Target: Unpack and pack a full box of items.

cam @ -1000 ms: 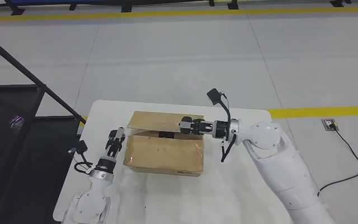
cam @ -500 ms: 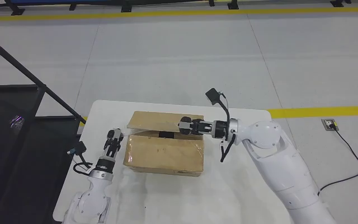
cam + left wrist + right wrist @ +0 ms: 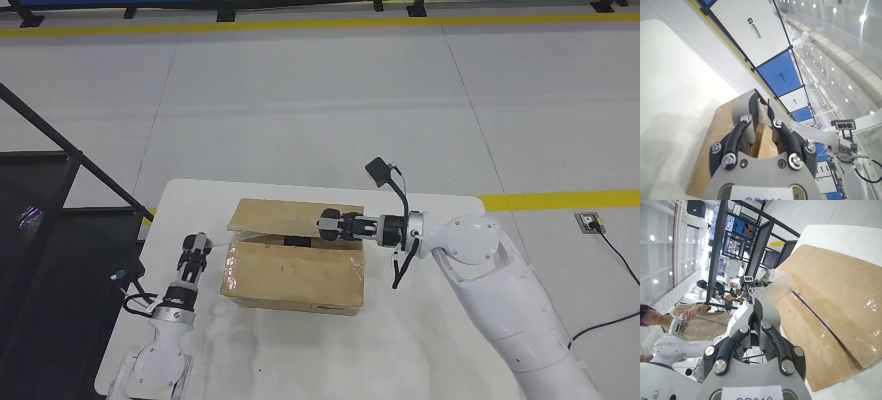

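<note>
Now box (image 3: 290,278) just beside left hand (image 3: 193,244) closing on tape (image 3: 762,110), under right hand (image 3: 323,224).

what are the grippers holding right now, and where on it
The clear tape strip above the box: the left gripper is still closing on its crumpled end, and the right gripper appears to pinch the other end.

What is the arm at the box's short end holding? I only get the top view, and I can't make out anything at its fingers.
Observer: Its wrist camera shows the left fingers still closing on a crumpled end of clear tape.
Operator: Where does that tape go?
Observer: It stretches across the cardboard box towards the other arm. That arm's wrist camera shows the strip ending at the right fingers, which are pressed shut.
</note>
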Robot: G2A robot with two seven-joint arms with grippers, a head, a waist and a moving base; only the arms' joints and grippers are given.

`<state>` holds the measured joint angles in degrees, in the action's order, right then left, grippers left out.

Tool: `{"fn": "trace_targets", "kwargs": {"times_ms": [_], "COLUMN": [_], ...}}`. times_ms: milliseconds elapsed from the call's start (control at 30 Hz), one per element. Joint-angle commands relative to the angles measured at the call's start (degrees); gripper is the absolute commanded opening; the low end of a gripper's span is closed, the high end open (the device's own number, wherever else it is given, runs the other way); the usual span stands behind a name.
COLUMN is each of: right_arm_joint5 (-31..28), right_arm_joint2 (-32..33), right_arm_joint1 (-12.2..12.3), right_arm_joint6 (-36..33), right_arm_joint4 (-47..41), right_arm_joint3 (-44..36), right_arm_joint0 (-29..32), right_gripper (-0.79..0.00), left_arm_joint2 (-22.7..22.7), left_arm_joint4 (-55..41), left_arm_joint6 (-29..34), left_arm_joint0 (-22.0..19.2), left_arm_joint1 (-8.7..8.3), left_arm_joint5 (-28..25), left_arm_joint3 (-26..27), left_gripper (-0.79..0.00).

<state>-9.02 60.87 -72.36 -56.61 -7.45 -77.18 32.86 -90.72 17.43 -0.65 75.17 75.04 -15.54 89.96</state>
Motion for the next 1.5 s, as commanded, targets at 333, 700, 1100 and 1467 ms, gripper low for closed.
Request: {"fn": "trace_targets", "kwargs": {"times_ms": [333,700,1100,1467], "right_arm_joint5": [-0.4,-3.7,-5.6,-5.9], "right_arm_joint2": [-0.2,1.6,4.1,4.0], "right_arm_joint1": [0.1,0.7,1.7,1.8], "right_arm_joint6": [0.3,0.5,1.5,2.8], "right_arm_joint4": [-0.1,-0.5,0.5,-0.2], "right_arm_joint3": [-0.1,-2.7,-7.4,-8.3], "right_arm_joint0": [0.1,2.3,6.3,5.5], "right_gripper": [-0.785,-0.785,-0.785,-0.785], "left_arm_joint2": [0.3,-1.2,-1.6,-1.7], "left_arm_joint4": [0.0,-4.2,-5.5,-5.8], "left_arm_joint6": [0.4,-1.3,-2.2,-2.2], "left_arm_joint0": [-0.3,1.8,3.2,4.2], "left_arm_joint1": [-0.02,0.01,0.07,0.12], "left_arm_joint5": [-0.4,-3.5,-5.4,-5.1], "left_arm_joint3": [-1.0,3.0,4.9,7.4], "left_gripper": [-0.785,-0.785,-0.785,-0.785]}}
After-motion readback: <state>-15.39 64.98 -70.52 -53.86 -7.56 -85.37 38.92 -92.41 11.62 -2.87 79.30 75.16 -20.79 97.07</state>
